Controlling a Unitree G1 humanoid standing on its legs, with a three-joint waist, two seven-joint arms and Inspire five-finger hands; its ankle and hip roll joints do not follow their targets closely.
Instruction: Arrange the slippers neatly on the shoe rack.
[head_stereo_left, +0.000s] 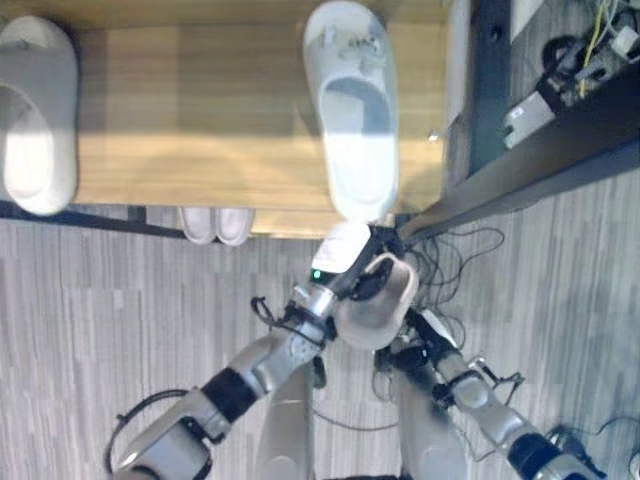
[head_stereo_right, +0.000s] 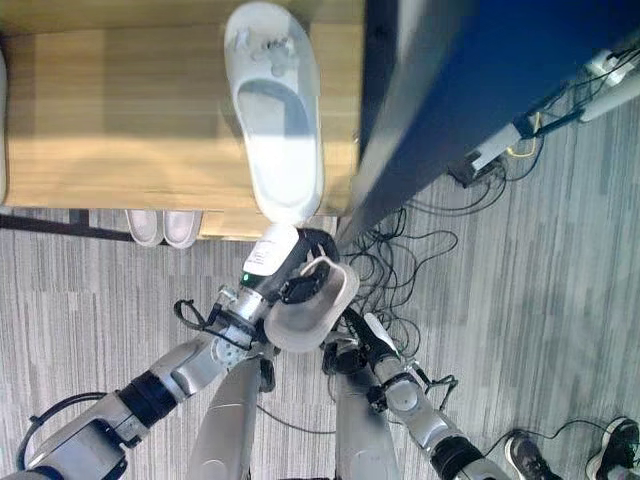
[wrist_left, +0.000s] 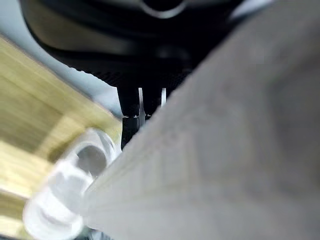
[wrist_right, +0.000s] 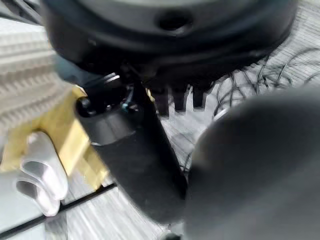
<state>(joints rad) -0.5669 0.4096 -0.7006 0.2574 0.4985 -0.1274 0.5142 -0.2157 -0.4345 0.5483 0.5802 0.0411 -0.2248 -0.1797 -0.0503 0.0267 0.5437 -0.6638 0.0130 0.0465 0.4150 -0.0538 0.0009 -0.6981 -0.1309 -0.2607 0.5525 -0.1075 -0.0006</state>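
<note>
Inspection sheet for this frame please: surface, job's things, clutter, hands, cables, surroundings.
Surface: wooden rack top.
Job's things: white slipper on the rack, heel at the front edge; second slipper at far left; beige slipper held below the edge.
Clutter: pair of white shoes under the rack.
Hands: left hand curled round the beige slipper; right hand just under it, fingers unclear.
Cables: black tangle on the floor.
Surroundings: grey striped floor.
</note>
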